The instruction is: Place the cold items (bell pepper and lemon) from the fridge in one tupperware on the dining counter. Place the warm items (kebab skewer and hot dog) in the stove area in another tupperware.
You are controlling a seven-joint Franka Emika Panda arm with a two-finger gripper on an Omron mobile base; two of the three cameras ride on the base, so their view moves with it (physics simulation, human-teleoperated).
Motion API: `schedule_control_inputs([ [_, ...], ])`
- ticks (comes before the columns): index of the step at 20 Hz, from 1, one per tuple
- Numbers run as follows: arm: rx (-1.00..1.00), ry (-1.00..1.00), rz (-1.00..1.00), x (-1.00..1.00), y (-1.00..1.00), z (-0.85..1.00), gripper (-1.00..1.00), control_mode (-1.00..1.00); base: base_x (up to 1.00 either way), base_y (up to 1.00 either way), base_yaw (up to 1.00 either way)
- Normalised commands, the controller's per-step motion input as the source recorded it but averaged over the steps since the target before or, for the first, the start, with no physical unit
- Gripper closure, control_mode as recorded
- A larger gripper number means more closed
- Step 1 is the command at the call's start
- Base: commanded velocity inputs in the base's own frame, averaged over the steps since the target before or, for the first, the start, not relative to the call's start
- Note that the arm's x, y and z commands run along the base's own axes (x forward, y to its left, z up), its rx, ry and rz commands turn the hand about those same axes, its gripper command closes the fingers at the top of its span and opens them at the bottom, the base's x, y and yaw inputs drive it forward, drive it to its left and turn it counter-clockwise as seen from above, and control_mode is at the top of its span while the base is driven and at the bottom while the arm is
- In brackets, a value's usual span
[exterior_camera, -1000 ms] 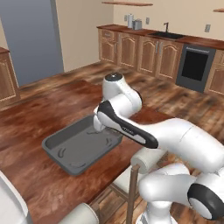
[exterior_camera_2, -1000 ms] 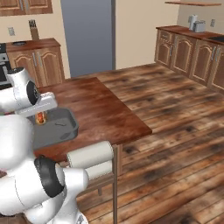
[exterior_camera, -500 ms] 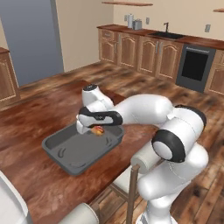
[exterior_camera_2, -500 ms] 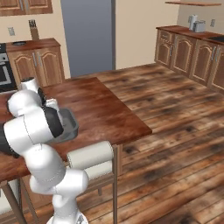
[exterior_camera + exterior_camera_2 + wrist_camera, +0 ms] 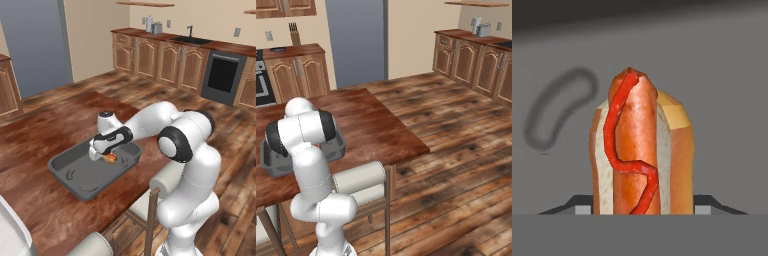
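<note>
A grey tupperware (image 5: 75,175) sits on the wooden dining counter (image 5: 40,130). My gripper (image 5: 102,156) reaches down inside it near its far right side. It is shut on the hot dog (image 5: 110,159), a sausage in a bun with a red ketchup squiggle. In the hand view the hot dog (image 5: 637,155) stands between my fingertips (image 5: 582,209), with the grey tupperware floor (image 5: 722,100) close behind it. From the right base view my arm hides most of the tupperware (image 5: 271,162).
A chair with a padded roll back (image 5: 167,180) stands at the counter's near edge, right under my arm. The counter's right edge (image 5: 406,145) drops to wooden floor. The kitchen cabinets (image 5: 150,55) stand far behind.
My arm has swung over the tupperware and come down into it, carrying the hot dog. The grip has not changed.
</note>
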Motion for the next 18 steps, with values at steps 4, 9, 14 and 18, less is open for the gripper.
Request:
schedule_control_inputs([
  [4,0.09,-0.03,0.00,0.14,-0.04,-0.40,1.00,-1.00,0.00,0.00,0.00],
  [9,0.15,-0.18,-0.02,0.06,-0.10,0.01,-1.00,-1.00,0.00,0.00,0.00],
  [14,0.20,-0.29,0.00,0.07,-0.04,0.36,-1.00,-1.00,0.00,0.00,0.00],
  [18,0.11,-0.16,0.00,0.30,-0.01,0.55,-1.00,-1.00,0.00,0.00,0.00],
])
